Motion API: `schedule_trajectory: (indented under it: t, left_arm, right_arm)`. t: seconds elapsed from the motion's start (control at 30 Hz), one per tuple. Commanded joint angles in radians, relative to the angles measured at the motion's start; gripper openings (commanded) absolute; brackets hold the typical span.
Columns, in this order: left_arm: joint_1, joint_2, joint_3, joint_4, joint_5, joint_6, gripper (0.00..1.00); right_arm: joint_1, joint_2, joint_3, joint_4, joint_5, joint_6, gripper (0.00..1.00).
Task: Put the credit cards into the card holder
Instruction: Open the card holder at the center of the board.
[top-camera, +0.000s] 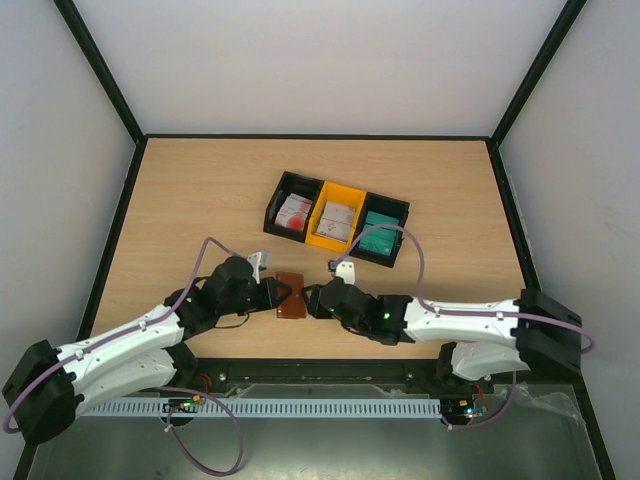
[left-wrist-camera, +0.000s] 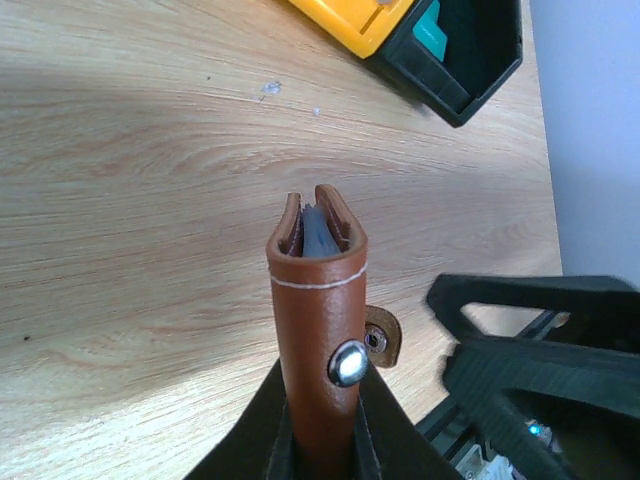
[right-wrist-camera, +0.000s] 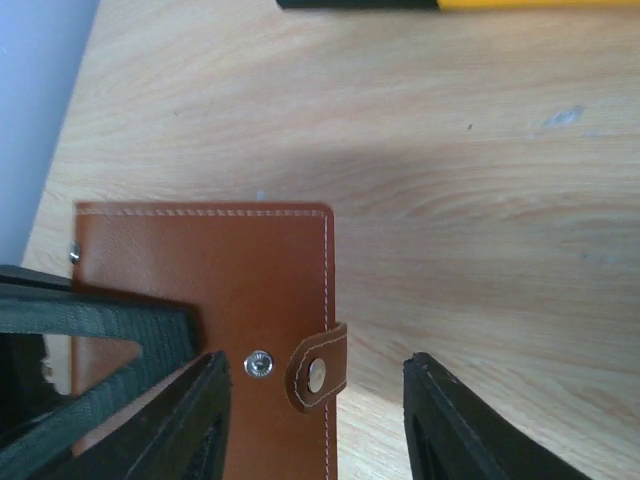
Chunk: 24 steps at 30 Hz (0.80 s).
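The card holder (top-camera: 290, 297) is a brown leather wallet, folded, near the table's front between the two arms. My left gripper (top-camera: 271, 293) is shut on its left edge; in the left wrist view the card holder (left-wrist-camera: 318, 300) stands edge-on between the black fingers (left-wrist-camera: 385, 435), grey-blue pockets showing at its tip. My right gripper (right-wrist-camera: 315, 365) is open, its jaws either side of the snap tab (right-wrist-camera: 318, 368), which lies unfastened beside the stud (right-wrist-camera: 258, 365). Credit cards sit in the bins: white-and-red ones (top-camera: 293, 212), pale ones (top-camera: 337, 218), teal ones (top-camera: 377, 241).
Three joined bins stand behind the card holder: black (top-camera: 281, 190), yellow (top-camera: 343, 193), black (top-camera: 398, 212). A black frame edges the table (top-camera: 180, 200), with walls close on both sides. The right arm's purple cable (top-camera: 418, 262) loops near the teal bin.
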Motion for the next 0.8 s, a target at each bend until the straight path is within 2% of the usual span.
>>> schedule_trajectory:
  t: [0.0,0.23,0.4,0.6,0.77]
  left_arm:
    - [-0.003,0.011,0.031,0.011,0.017,0.019,0.02]
    - [-0.009,0.018,0.012,0.018,0.026,0.008,0.02]
    - [-0.009,0.018,-0.001,0.035,0.044,0.003,0.02]
    - [-0.015,0.015,0.003,0.04,0.028,-0.003,0.02]
    - [-0.016,0.005,-0.002,0.041,0.021,-0.004,0.02]
  right_arm:
    - [-0.005,0.101,0.05,-0.009,-0.065,0.029,0.41]
    - [-0.006,0.17,0.048,-0.09,0.121,0.144,0.2]
    - [-0.014,0.192,0.039,-0.029,0.089,0.127,0.2]
    - [-0.038,0.201,0.004,0.132,-0.067,0.092,0.25]
    - [-0.05,0.194,-0.055,0.27,-0.156,0.105,0.24]
